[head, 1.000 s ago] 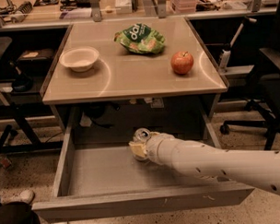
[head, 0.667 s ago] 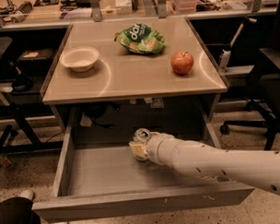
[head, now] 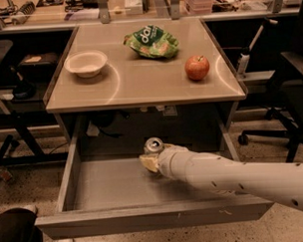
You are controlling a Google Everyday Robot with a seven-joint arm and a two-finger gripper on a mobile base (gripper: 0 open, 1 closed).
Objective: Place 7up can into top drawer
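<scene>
Camera view: reached into the open top drawer (head: 119,189) with the tool (head: 152,161), low over the grey floor near the back wall and right against the 7up can (head: 154,144). Could not tell whether gripping the can or parted from it. Found the can upright inside the drawer, silver top showing just behind the tool. Could not see its base, so could not say whether resting on the floor.

Judged the step in hand as the set-down and release. Called next for a clean parting and a straight rise, with no sideways nudge to tip the can. Also wanted care with the worktop (head: 140,88) edge close overhead when drawing the arm (head: 233,174) back out.

Counted one can, one drawer standing open, and one tool on one white arm. Counted on the worktop one white bowl (head: 86,62), one green chip bag (head: 151,42) and one red apple (head: 197,67).
</scene>
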